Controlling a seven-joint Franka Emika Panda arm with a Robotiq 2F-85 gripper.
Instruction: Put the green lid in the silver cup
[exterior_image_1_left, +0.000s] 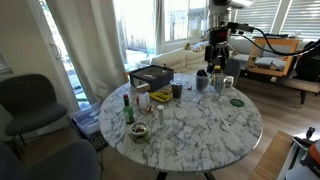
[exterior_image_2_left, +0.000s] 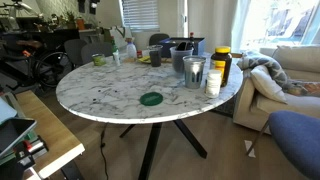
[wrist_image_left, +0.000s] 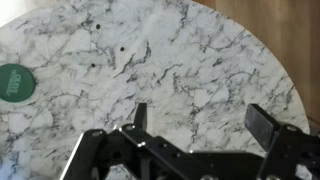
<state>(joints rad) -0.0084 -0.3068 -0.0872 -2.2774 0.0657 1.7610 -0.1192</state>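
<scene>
The green lid (exterior_image_2_left: 151, 98) is a thin, flat, dark-green disc lying on the round marble table (exterior_image_2_left: 110, 95), near its edge. It also shows in an exterior view (exterior_image_1_left: 237, 102) and at the left edge of the wrist view (wrist_image_left: 14, 83). The silver cup (exterior_image_2_left: 193, 72) stands upright behind the lid, beside a white bottle (exterior_image_2_left: 213, 83). My gripper (wrist_image_left: 200, 122) is open and empty. It hangs above bare marble, apart from the lid, and is high over the near side of the table (exterior_image_1_left: 217, 60).
A yellow-lidded jar (exterior_image_2_left: 222, 65) and a black container (exterior_image_2_left: 183, 52) stand near the silver cup. A tall green bottle (exterior_image_1_left: 127, 107) and a small bowl (exterior_image_1_left: 138, 131) are across the table. Chairs (exterior_image_1_left: 30, 100) and a sofa (exterior_image_2_left: 290, 70) surround it.
</scene>
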